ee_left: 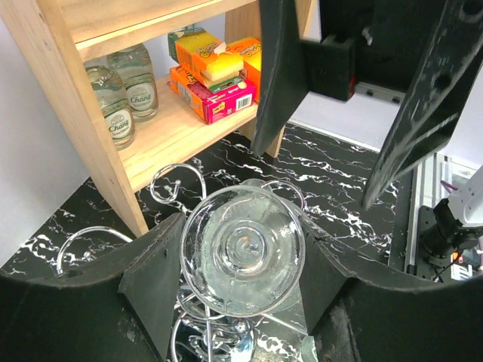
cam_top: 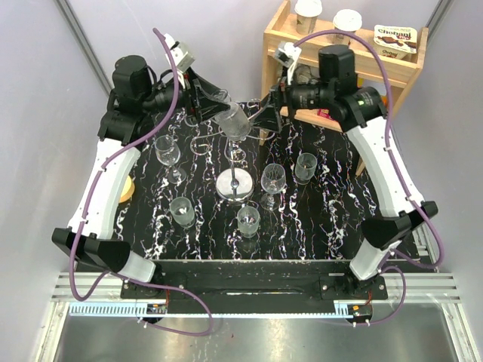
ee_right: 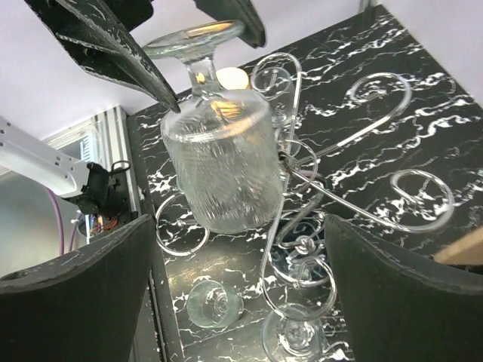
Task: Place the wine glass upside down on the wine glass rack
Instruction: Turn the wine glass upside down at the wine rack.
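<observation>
Left pincer is clamping the inverted wine glass by its foot at the wine glass rack, right pincer is standing apart; next, presumably, the right one taking the glass over by its bowl.

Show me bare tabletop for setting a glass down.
Free: the table's near-right patch, bordered by the rightmost standing glass, the right arm and the near edge. Crowded: around the wine glass rack, ringed by standing glasses.

Six wine glasses, one wine glass rack, one wooden shelf
</observation>
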